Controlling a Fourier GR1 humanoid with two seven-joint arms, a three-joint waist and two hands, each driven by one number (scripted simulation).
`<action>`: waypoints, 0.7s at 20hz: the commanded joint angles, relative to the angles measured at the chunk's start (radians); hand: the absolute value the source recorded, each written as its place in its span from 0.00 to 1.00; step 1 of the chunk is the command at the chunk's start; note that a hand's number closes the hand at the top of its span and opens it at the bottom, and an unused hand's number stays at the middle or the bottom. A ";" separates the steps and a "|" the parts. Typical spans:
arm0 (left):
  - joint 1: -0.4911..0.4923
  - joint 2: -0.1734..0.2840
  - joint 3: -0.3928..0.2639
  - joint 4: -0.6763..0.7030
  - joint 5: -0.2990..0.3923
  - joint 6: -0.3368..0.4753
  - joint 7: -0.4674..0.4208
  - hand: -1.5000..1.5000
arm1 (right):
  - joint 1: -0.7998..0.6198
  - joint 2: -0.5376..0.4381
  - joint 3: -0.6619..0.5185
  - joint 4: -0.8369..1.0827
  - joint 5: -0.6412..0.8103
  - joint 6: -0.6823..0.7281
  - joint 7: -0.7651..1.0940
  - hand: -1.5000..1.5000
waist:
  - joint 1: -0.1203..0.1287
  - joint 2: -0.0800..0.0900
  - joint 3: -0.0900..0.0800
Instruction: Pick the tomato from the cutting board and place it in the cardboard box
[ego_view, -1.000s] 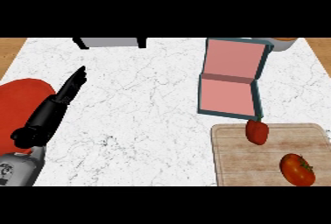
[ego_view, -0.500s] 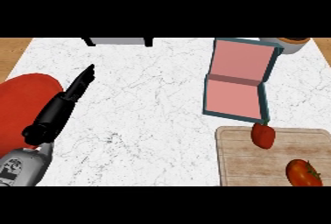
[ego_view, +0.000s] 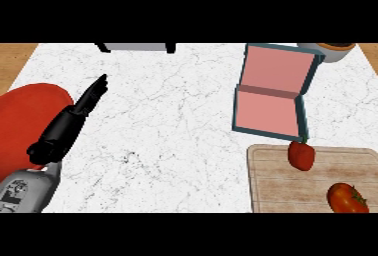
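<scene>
- On the cutting board (ego_view: 295, 185), the tomato (ego_view: 348, 197) sat near its right edge, untouched.
- Left hand (ego_view: 83, 105) hovered over the counter (ego_view: 170, 130), fingers straight and pressed together.
- Cardboard box (ego_view: 269, 95) lay open just above the board.

The middle of the marble worktop (ego_view: 184, 135) lies bare from front edge to back, wide enough for a hand to pass. Along the right side stand the open cardboard box (ego_view: 272, 95) and, just in front of it, the cutting board (ego_view: 288, 187). A red plate (ego_view: 26, 125) fills the left edge, with the left hand (ego_view: 77, 112) stretched beside it.
</scene>
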 joint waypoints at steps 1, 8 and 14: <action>0.004 -0.020 0.010 0.015 -0.023 0.003 -0.011 0.50 | -0.037 0.044 0.101 -0.008 0.018 -0.010 0.122 0.00 | -0.008 -0.001 0.001; 0.001 -0.050 0.015 0.008 -0.045 -0.009 0.003 0.50 | -0.079 0.052 0.181 0.009 0.095 -0.028 0.150 0.00 | -0.015 -0.003 0.001; -0.003 -0.042 0.054 0.034 -0.040 -0.054 -0.017 0.50 | -0.172 0.129 0.286 0.032 0.190 -0.097 0.201 0.00 | -0.010 -0.002 0.001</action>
